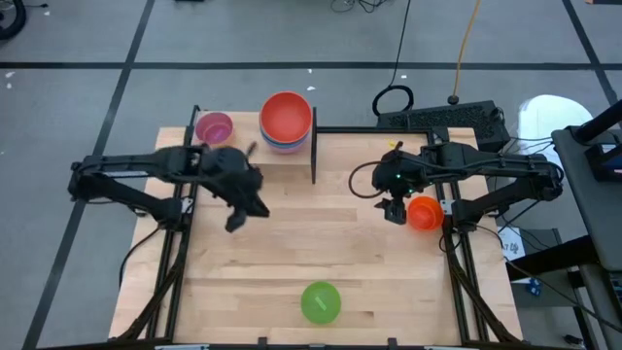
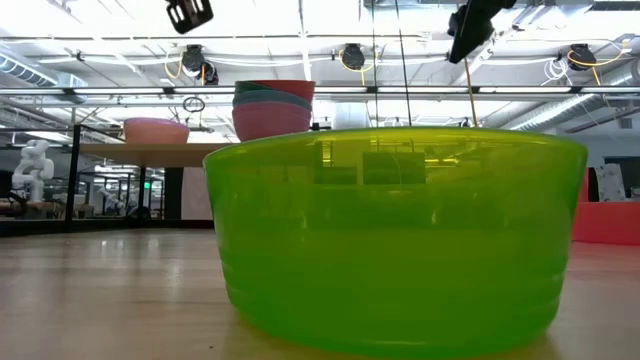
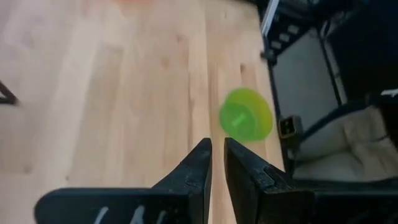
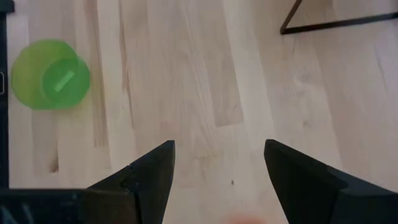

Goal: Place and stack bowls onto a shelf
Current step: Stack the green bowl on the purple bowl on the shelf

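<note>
The left gripper (image 1: 236, 222) hovered nearly clenched, empty, over the desk (image 1: 292, 243). The right gripper (image 1: 394, 211) hung released, with the orange bowl (image 1: 425, 213) at its 3 o'clock. The green bowl (image 1: 321, 301) sat at 6 o'clock.

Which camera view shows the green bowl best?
The low view: the green bowl fills the picture, its wall and rim sharp. The high view shows it small near the table's front edge; both wrist views show it small from above.

A dark keyboard (image 1: 442, 119) with a looped black cable (image 1: 393, 100) lies on the grey floor (image 1: 78, 107) behind the tabletop (image 1: 321, 243)
</note>
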### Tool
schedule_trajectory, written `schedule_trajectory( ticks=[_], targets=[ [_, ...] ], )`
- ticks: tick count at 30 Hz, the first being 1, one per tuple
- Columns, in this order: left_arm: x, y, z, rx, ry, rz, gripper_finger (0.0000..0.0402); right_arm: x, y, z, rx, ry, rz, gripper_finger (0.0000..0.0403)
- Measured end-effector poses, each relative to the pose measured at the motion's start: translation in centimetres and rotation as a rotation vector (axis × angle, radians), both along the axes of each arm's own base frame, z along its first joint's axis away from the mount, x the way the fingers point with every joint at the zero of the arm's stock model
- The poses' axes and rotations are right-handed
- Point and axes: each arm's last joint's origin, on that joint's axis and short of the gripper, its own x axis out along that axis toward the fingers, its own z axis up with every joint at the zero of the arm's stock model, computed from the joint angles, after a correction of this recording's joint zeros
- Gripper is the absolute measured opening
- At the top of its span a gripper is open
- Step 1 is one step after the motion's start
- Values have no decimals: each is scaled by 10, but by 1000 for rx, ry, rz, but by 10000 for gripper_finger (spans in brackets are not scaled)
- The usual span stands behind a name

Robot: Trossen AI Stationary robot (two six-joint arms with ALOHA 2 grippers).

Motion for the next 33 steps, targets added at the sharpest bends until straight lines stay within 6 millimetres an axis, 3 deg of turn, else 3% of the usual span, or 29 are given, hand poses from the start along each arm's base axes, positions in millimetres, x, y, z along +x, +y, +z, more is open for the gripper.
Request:
schedule_trajectory(
  ticks=[8,15,22,27,33],
  targets=[
    [41,-25,-43,-3,195,-90,47,0,0,0,-14,0,24,240],
    [62,-39,-70,-38,298,-89,47,0,0,0,-13,-2,24,240],
    [69,-45,-72,-27,257,-104,45,0,0,0,3,-1,-5,240],
    [75,-50,-67,-50,187,-56,7,0,0,0,-1,-2,4,240],
    [85,-57,-67,-168,181,68,31,0,0,0,-32,0,60,240]
  ],
)
